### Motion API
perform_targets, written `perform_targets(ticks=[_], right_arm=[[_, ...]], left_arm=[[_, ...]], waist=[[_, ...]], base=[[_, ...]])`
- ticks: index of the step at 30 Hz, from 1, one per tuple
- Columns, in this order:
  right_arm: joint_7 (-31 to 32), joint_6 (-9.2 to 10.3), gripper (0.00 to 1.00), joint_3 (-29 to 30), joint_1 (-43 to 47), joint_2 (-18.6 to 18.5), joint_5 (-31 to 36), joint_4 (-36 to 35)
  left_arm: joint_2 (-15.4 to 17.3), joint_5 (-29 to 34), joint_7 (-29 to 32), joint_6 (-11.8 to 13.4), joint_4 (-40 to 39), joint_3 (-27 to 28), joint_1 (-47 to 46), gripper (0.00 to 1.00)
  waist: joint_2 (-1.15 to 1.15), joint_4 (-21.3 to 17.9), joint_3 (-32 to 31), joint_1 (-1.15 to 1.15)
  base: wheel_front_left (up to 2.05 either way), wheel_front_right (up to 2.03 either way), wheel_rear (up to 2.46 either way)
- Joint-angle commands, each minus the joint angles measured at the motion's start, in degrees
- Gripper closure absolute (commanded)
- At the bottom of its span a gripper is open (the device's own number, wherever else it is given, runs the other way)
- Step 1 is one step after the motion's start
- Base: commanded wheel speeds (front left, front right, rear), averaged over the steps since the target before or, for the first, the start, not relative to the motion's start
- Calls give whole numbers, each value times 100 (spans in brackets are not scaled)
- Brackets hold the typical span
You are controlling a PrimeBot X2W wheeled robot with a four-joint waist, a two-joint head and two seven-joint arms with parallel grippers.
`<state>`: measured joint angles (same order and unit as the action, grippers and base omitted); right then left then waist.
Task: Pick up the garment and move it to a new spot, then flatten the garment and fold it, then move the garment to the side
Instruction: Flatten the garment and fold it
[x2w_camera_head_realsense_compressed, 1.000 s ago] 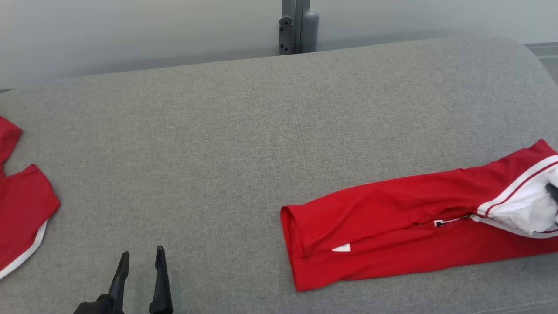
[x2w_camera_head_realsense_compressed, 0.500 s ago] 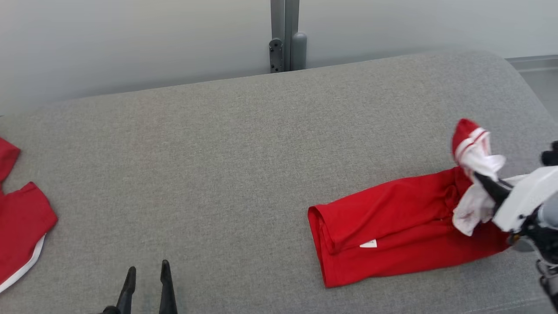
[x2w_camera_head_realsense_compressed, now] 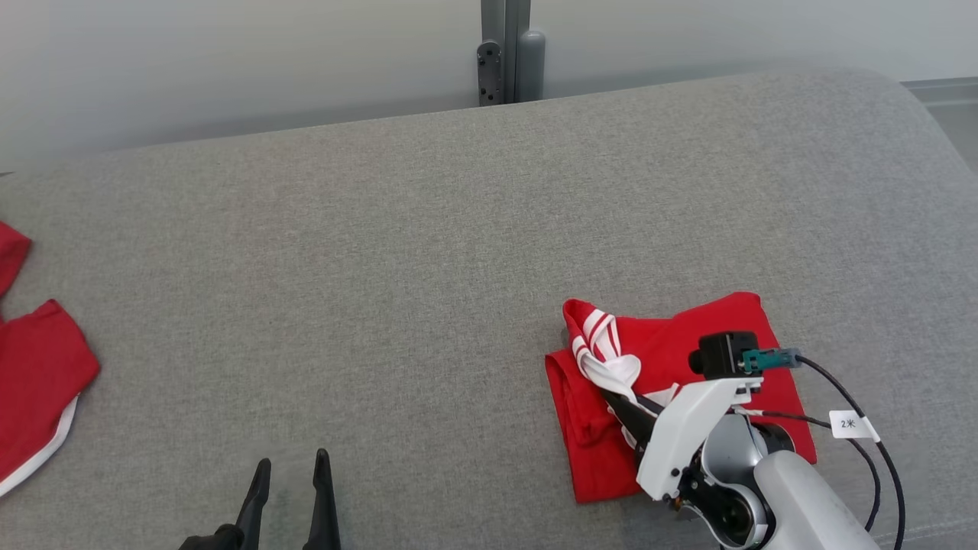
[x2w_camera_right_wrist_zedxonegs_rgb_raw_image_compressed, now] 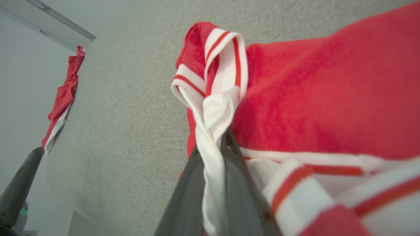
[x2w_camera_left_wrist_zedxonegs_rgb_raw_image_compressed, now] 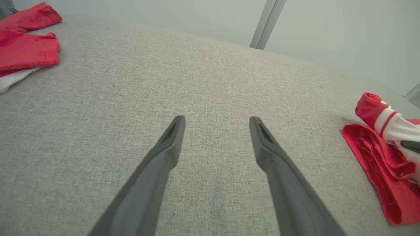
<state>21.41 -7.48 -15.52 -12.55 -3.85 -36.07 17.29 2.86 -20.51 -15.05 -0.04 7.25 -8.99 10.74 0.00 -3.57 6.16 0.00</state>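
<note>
The red garment is seen folded over on the right of the grey fabric-covered counter, its white striped trim clamped between the fingers of the right gripper. The left gripper is held just above the counter, fingers apart with nothing between them, and another red garment is laid at the far left.

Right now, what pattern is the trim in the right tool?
White trim with red stripes; clearest in right wrist view.
</note>
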Motion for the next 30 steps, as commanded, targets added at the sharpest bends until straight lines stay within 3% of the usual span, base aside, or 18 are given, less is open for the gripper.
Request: perform_targets(ticks=[1, 3, 4, 5, 11, 16, 18, 24, 30], right_arm=[[-84, -2, 100, -42, 38, 33, 44, 59], [-195, -2, 100, -101, 23, 52, 62, 137], [-259, -3, 56, -172, 1, 62, 111, 137], [-307, -3, 0, -270, -4, 70, 145, 124], [-703, -2, 0, -227, 238, -207, 247, -771], [-863, -2, 0, 468, 657, -731, 314, -1943], [-948, -2, 100, 789, 770, -940, 475, -2030], [-1419, -2, 100, 460, 674, -1098, 876, -1203], [-2165, -2, 100, -225, 56, -648, 1188, 208]], left_arm=[[8, 62, -16, 8, 6, 36, -54, 0], [8, 47, -16, 10, 26, 60, -29, 0], [8, 42, -17, 5, 32, 69, -14, 0], [8, 41, -17, 4, 38, 80, 5, 0], [8, 41, -17, 21, 21, 138, 110, 0], [7, 15, -17, 47, -40, 215, 189, 0], [8, 23, -17, 56, -59, 166, 167, 0], [7, 30, -17, 6, -19, 126, -13, 0], [9, 84, -17, -29, 34, 113, -131, 0]], waist=[[0, 48, 0, 0], [0, 69, -22, 0], [0, 72, -37, 0], [0, 72, -50, 0], [0, 63, -144, 0], [0, -4, -104, 0], [0, -14, -65, 0], [0, -24, 69, 0], [0, 75, 157, 0]], base=[[0, 0, 0], [0, 0, 0], [0, 0, 0], [0, 0, 0], [0, 0, 0], [0, 0, 0], [0, 0, 0], [0, 0, 0], [0, 0, 0]])
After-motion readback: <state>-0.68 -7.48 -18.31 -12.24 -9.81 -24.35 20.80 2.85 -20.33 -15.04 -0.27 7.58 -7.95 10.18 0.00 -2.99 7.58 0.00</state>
